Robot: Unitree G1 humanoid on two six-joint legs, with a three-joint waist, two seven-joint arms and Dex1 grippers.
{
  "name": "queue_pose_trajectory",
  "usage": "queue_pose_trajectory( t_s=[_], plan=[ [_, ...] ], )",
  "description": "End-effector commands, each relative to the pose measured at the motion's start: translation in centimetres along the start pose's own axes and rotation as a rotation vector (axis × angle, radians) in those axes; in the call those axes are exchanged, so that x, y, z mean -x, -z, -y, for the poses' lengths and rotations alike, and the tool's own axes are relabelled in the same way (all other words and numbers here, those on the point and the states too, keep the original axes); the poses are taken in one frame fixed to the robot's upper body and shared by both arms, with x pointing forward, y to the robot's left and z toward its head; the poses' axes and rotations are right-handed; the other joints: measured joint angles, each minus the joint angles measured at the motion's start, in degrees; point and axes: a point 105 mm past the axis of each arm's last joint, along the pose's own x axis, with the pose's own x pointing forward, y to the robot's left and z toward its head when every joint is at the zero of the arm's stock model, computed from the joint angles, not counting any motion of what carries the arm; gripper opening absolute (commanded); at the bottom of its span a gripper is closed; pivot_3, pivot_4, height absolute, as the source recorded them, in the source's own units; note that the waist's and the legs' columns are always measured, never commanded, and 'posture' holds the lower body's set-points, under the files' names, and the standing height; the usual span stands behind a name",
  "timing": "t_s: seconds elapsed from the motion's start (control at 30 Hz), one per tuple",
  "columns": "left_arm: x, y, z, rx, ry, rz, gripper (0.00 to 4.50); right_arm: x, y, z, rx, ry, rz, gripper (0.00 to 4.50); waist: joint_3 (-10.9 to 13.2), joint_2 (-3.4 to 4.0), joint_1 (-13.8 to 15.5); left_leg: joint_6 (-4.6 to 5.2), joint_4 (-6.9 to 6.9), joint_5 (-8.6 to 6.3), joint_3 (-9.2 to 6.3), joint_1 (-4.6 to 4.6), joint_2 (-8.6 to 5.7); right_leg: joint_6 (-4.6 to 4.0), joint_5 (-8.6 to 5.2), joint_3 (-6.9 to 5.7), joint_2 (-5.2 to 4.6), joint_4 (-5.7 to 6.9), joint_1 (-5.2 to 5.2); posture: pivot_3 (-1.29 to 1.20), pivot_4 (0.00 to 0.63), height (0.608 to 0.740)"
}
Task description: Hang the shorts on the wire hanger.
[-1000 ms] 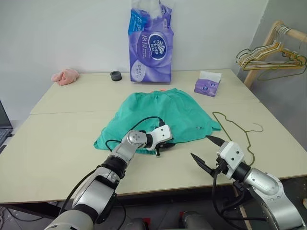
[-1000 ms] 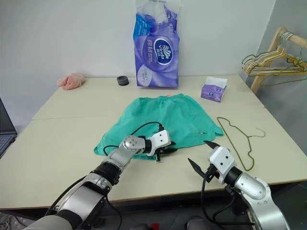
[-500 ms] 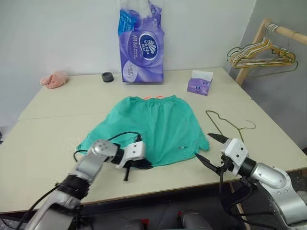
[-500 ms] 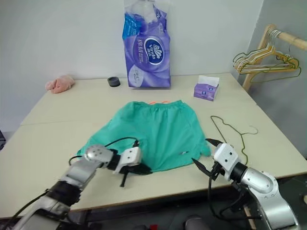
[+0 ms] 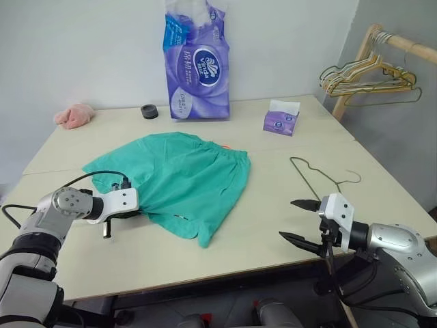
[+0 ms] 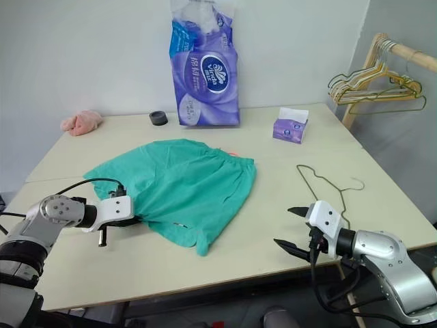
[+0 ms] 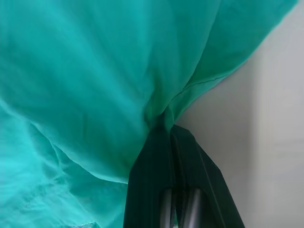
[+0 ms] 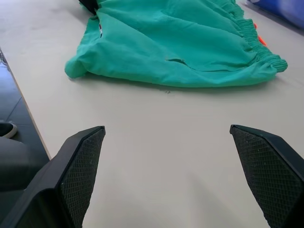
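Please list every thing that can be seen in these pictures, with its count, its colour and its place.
shorts: one, teal-green, table centre-left, edge pinched by left pincer
wire hanger: one, greyish, flat on table, right side
tissue pack: one, purple, upright at table's far edge
tissue box: one, purple, far right of table
pink cloth: one, far left corner
black ring: one, beside tissue pack
hanger bundle: several, gold and green, on wooden rack right of table
table: one, beige
left pincer: black fingers, shut on shorts
right pincer: black fingers, open, over table's near right
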Motion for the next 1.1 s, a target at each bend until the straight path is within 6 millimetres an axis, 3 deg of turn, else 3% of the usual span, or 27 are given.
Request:
queue_pose_trajectory(
  t_s=[0.03, 0.13, 0.23, 0.37, 0.6, 0.7, 0.9, 1.03, 1.1],
  plan=[
    [-2.0, -0.7, 2.7, 0.095, 0.122, 0.066, 0.04, -0.4, -1.6, -0.1, 0.044, -0.012, 0.052, 4.50, 0.0, 0.17, -0.1, 0.00, -0.01, 0.00, 0.02, 0.01, 0.00, 0.00, 0.00, 0.01, 0.00, 0.00, 0.00, -0.11, 0.049, 0.740],
    [-2.5, -3.5, 2.8, 0.170, 0.148, 0.203, 0.04, -0.7, -1.8, 0.0, 0.048, -0.011, 0.061, 4.50, 0.1, 0.52, 0.0, -0.03, -0.03, -0.02, 0.10, -0.02, -0.03, 0.08, -0.04, 0.06, -0.07, -0.01, 0.00, -0.11, 0.049, 0.740],
    [-0.8, -9.3, 1.7, 0.428, 0.224, 0.483, 0.44, -1.0, -2.1, -0.1, 0.045, -0.015, 0.071, 4.50, 0.3, 0.38, 1.0, -0.05, 0.02, -0.03, 0.03, -0.13, -0.10, 0.13, -0.06, -0.01, -0.15, 0.00, -0.04, -0.12, 0.051, 0.740],
    [0.1, -10.0, 2.3, 0.456, 0.258, 0.490, 1.50, -1.0, -2.1, -0.3, 0.041, -0.021, 0.072, 4.50, 1.0, -0.53, 1.0, -0.05, 0.19, -0.03, -0.07, -0.24, 0.01, 0.13, -0.04, -0.05, -0.02, 0.12, -0.14, -0.12, 0.052, 0.740],
    [2.6, -12.6, 5.8, 0.541, 0.499, 0.600, 3.67, -1.1, -1.9, -1.6, 0.027, -0.079, 0.055, 4.50, 1.1, -0.43, -0.2, -0.19, 0.17, -0.12, -0.04, -0.23, 0.05, 0.10, -0.06, 0.01, -0.02, 0.08, -0.15, -0.12, 0.055, 0.740],
    [3.0, -12.4, 7.6, 0.496, 0.563, 0.553, 4.48, -1.2, -1.9, -1.8, 0.039, -0.087, 0.051, 4.50, 1.2, -0.46, -0.2, -0.27, 0.19, -0.16, -0.04, -0.22, 0.06, 0.10, -0.06, 0.03, -0.03, 0.06, -0.15, -0.12, 0.058, 0.740],
    [2.8, -9.9, 8.8, 0.303, 0.528, 0.399, 4.48, -2.1, -1.7, 0.0, 0.274, 0.016, 0.025, 4.50, 1.6, -0.42, -0.1, -0.29, 0.21, -0.17, 0.01, -0.17, 0.05, -0.11, -0.18, 0.03, -0.04, 0.08, -0.17, -0.11, 0.057, 0.740],
    [2.7, -7.6, 9.3, 0.234, 0.505, 0.312, 4.48, -2.4, -1.7, 0.1, 0.291, 0.018, 0.043, 4.50, 1.7, -0.47, -0.1, -0.37, 0.20, -0.22, 0.05, -0.19, 0.05, -0.04, -0.14, 0.04, -0.07, 0.07, -0.17, -0.10, 0.056, 0.740],
    [2.5, -6.8, 8.3, 0.259, 0.421, 0.313, 4.48, -2.4, -1.9, 0.1, 0.293, 0.015, 0.054, 4.50, 1.8, -0.47, -0.1, -0.44, 0.20, -0.26, 0.03, -0.23, 0.07, -0.06, -0.16, 0.02, -0.06, 0.08, -0.23, -0.10, 0.055, 0.740]
  ],
)
